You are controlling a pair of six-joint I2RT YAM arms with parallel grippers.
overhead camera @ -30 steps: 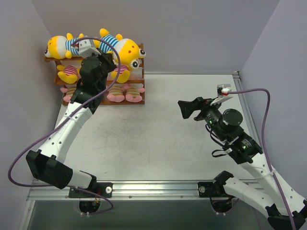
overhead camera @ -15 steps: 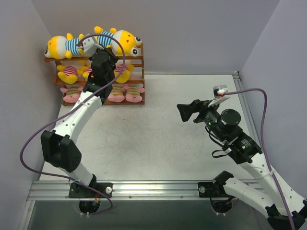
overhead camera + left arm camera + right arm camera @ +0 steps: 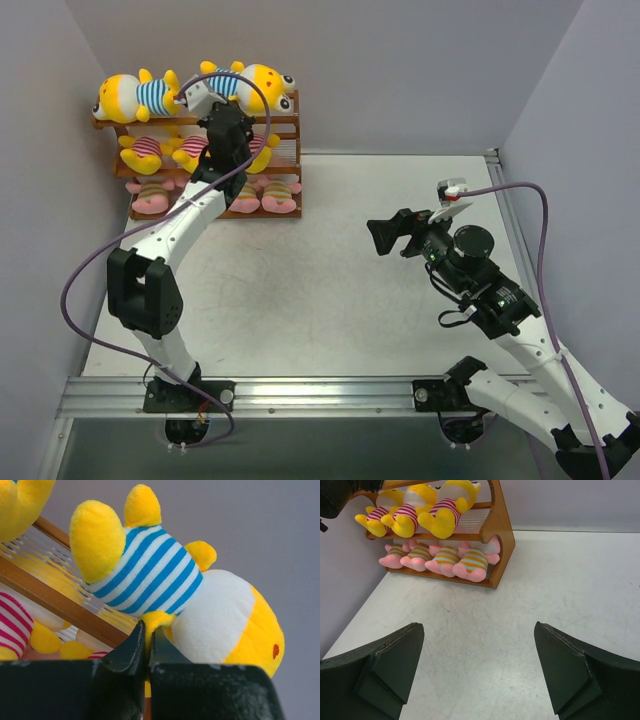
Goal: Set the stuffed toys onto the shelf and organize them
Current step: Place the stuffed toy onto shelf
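The wooden shelf [image 3: 292, 152] stands at the back left. Two larger yellow toys in blue-striped shirts lie on its top tier, one at the left [image 3: 135, 97] and one at the right [image 3: 255, 85]. My left gripper [image 3: 222, 108] is shut on a yellow limb of the right one [image 3: 150, 575], pinched between the fingertips [image 3: 134, 642]. Three yellow toys in pink-striped shirts [image 3: 445, 510] lie on the middle tier. Several pink toys in tan-striped shirts [image 3: 470, 562] lie on the bottom tier. My right gripper [image 3: 479, 630] is open and empty over the table, right of the shelf.
Grey walls close in behind and to the left of the shelf [image 3: 502, 535]. The table's metal edge [image 3: 495, 160] runs along the right. A purple cable [image 3: 540, 200] loops above my right arm.
My left gripper has carried the right blue-striped toy back and down, from the shelf's front right onto the top tier. My right arm has shifted slightly down.
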